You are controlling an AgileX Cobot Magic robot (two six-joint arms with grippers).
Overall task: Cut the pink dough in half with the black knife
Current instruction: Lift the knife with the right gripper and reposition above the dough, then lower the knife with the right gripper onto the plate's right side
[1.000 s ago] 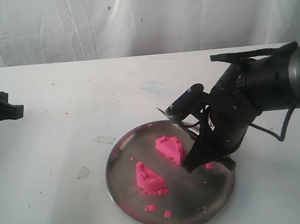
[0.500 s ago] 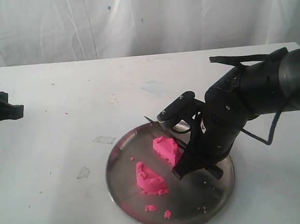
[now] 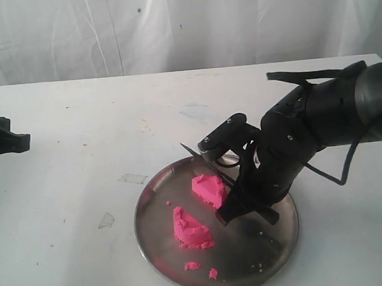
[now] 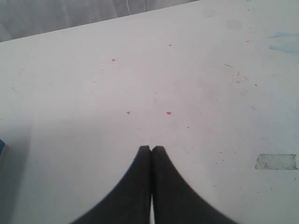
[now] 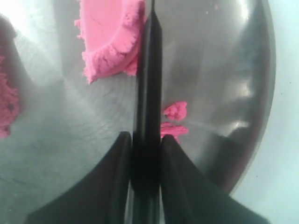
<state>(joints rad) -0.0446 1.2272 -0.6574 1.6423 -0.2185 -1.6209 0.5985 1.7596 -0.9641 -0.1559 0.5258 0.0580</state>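
Note:
Two wedge-shaped chunks of pink dough lie apart on the round steel plate (image 3: 188,276): one (image 3: 209,189) nearer the right arm, the other (image 3: 190,230) toward the plate's middle. My right gripper (image 3: 230,209) is shut on the black knife (image 5: 148,88); the blade runs along the edge of the nearer chunk (image 5: 110,37) and its tip (image 3: 185,147) pokes out past the plate's far rim. The second chunk (image 5: 5,105) sits at the picture's border. My left gripper (image 4: 151,148) is shut, empty, over bare white table, far from the plate.
Tiny pink crumbs (image 3: 193,265) lie near the plate's front rim, and more (image 5: 174,119) beside the knife. Bits of clear tape (image 3: 133,178) stick to the white table (image 3: 77,125) left of the plate. A white curtain hangs behind.
My right gripper moved left with the knife, bringing the blade up against the nearer chunk, which shifted slightly left. The left arm stayed still.

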